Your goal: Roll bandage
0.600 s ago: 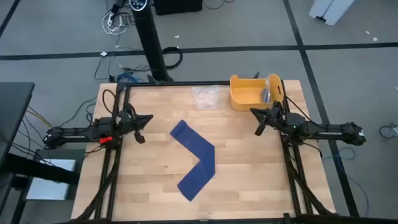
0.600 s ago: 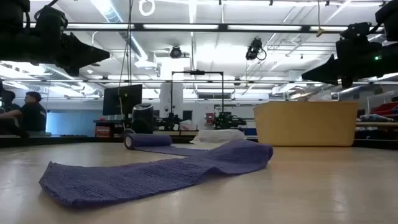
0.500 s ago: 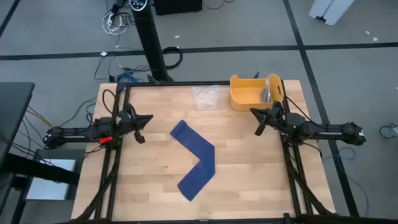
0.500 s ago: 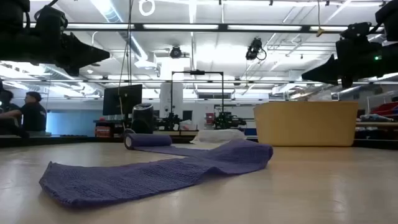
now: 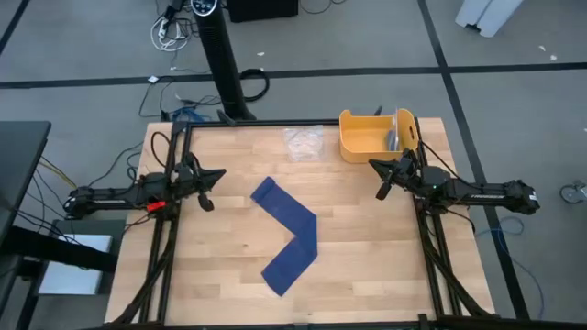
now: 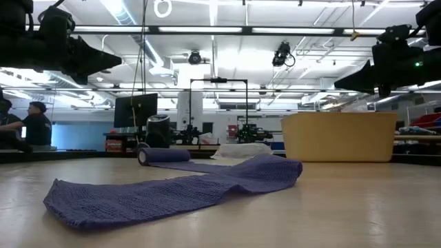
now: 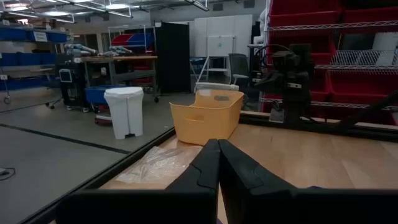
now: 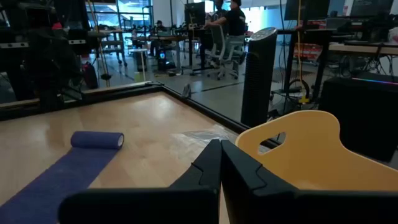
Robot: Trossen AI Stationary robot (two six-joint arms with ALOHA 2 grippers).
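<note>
The bandage (image 5: 288, 235) is a dark-blue cloth band lying flat on the table's middle, bent in an angle. Its far end is a small roll (image 8: 97, 139), which also shows in the low view as the roll (image 6: 163, 156). My left gripper (image 5: 218, 173) hovers shut above the table's left side, pointing toward the right, apart from the bandage. My right gripper (image 5: 374, 166) hovers shut above the right side, pointing toward the left, with nothing between its fingers (image 8: 219, 163).
A yellow plastic tub (image 5: 376, 135) stands at the far right of the table. A clear plastic wrapper (image 5: 302, 143) lies by the far edge, left of the tub. Bare wood lies on both sides of the bandage. People sit in the room beyond.
</note>
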